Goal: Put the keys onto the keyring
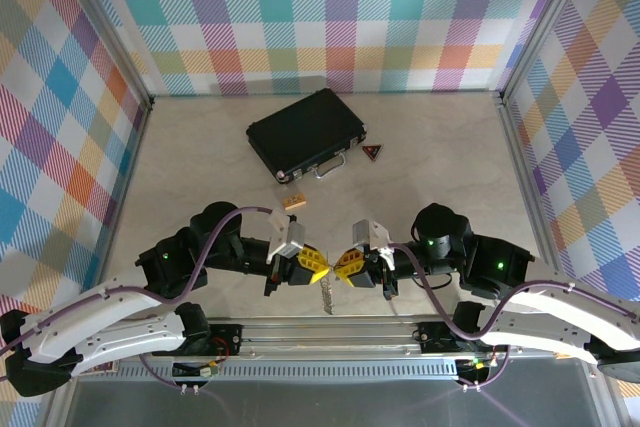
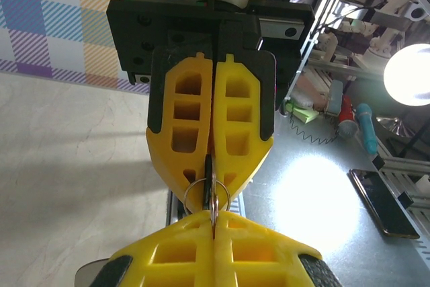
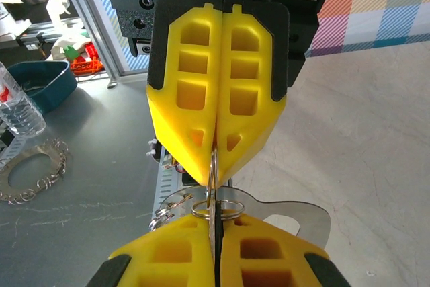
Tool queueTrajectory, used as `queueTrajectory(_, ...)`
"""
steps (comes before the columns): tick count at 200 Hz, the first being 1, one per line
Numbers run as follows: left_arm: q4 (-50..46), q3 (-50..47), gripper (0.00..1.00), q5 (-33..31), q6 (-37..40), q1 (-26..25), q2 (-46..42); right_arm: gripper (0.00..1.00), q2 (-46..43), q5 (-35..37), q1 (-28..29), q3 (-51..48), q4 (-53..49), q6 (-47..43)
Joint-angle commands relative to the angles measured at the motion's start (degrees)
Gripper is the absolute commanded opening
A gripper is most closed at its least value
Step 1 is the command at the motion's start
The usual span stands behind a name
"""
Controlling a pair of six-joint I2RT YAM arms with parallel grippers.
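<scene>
Gripping the thin wire keyring (image 3: 218, 209) from opposite sides with the left tool (image 2: 213, 223) and the right tool (image 3: 216, 230), both squeezed fully shut and meeting tip to tip over the near edge of the surface (image 1: 200, 167). Dangling a flat silvery key (image 3: 299, 220) directly beneath the touching tips, right against the ring. Standing well clear of a small tan block (image 1: 293, 203) just beyond the tools and of a black case (image 1: 305, 132) farther out past it.

White-and-black jointed left arm (image 1: 110, 312) and right arm (image 1: 560, 309), purple cables (image 1: 203, 250) along both, green lights (image 1: 497, 267), yellow hollow-celled plastic fingers (image 2: 164, 159), black screwed mounts (image 2: 134, 31).
</scene>
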Motion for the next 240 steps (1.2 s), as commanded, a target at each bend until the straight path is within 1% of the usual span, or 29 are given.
queueTrajectory(1,-1.8,1.9,0.00,0.7,1.0,0.0,0.9,0.00,0.3,-1.4,0.7,2.4,2.2,-0.6)
queueTrajectory(16,-2.1,2.5,0.00,1.1,1.3,0.0,1.6,0.00,0.6,-1.7,0.9,2.6,2.2,-0.8)
queueTrajectory(24,-4.3,2.7,0.00,1.2,1.5,0.0,2.0,0.00,0.8,-1.8,1.0,2.7,2.0,-0.9)
queueTrajectory(87,-5.9,2.8,0.00,1.5,2.1,0.0,3.7,0.01,1.5,-0.7,1.9,3.2,1.4,-1.6)
queueTrajectory(119,-10.3,4.0,0.00,-0.1,3.6,0.0,4.9,0.01,1.9,2.7,2.3,4.6,-1.2,-1.6)
queueTrajectory(123,-10.8,4.0,0.00,-0.4,3.8,0.0,5.0,0.01,2.0,3.2,2.4,4.9,-1.7,-3.5)
queueTrajectory(153,-12.1,4.0,0.00,-2.0,4.7,0.0,6.1,0.01,4.0,6.7,3.5,6.7,-4.9,-4.5)
queueTrajectory(187,-11.0,3.3,0.00,-5.5,5.3,0.0,6.7,0.00,5.2,11.6,4.1,8.4,-6.7,-4.7)
queueTrajectory(215,-7.5,1.6,0.00,-7.3,4.9,0.0,6.9,0.01,6.9,15.5,4.1,10.6,-8.2,-4.7)
queueTrajectory(230,-5.4,0.4,0.00,-9.4,4.6,0.0,6.8,0.00,8.1,16.9,4.1,11.6,-8.7,-4.9)
queueTrajectory(240,-4.1,-0.4,0.06,-10.7,4.1,0.0,6.4,0.00,8.7,18.1,4.2,12.3,-9.1,-5.0)
